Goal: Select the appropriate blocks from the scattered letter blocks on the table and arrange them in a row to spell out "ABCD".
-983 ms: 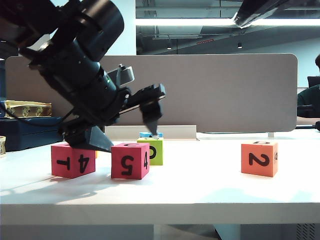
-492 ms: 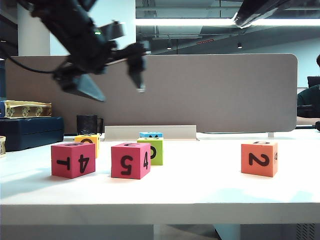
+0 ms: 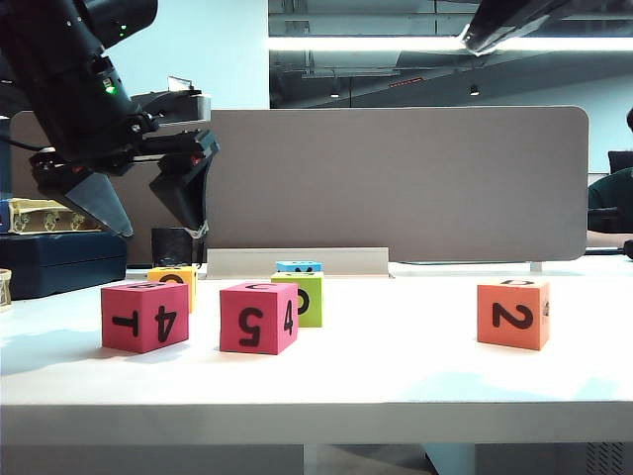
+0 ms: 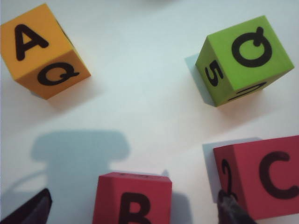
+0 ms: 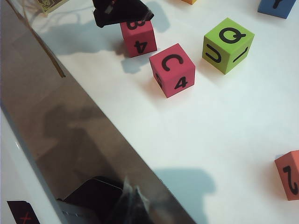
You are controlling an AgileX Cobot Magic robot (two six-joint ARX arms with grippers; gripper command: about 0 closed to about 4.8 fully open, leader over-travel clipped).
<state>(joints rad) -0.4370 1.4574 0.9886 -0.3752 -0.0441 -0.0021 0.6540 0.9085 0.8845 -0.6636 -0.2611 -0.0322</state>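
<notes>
White beneath the cubes, the flat tabletop (image 3: 396, 381) runs back to a grey divider panel (image 3: 396, 183).

A second ago the left gripper (image 3: 148, 203) was low among the blocks; it has since swung up and back toward the left of the exterior view. Its jaws stand wide apart and hold nothing. It now hangs above the matte pink-red cube showing T and 4 (image 3: 144, 316), whose top face reads B in the left wrist view (image 4: 133, 199). Just right of that cube, with a small gap, sits the second pink-red cube showing 5 and 4 (image 3: 258, 318), its C face up (image 4: 261, 175). Both look freshly placed, so B and C appear set.

Behind the T cube stands the yellow cube with A and Q (image 4: 43, 50), not yet in line. The lime-green cube (image 3: 301, 299) sits behind the C cube, with the blue cube (image 3: 298, 266) further back. Far to the right of the C cube waits the orange cube marked 2 (image 3: 512, 315).

The right gripper (image 5: 132, 205) is closed and empty, off the table's near edge. A and D likely remain to be placed.
</notes>
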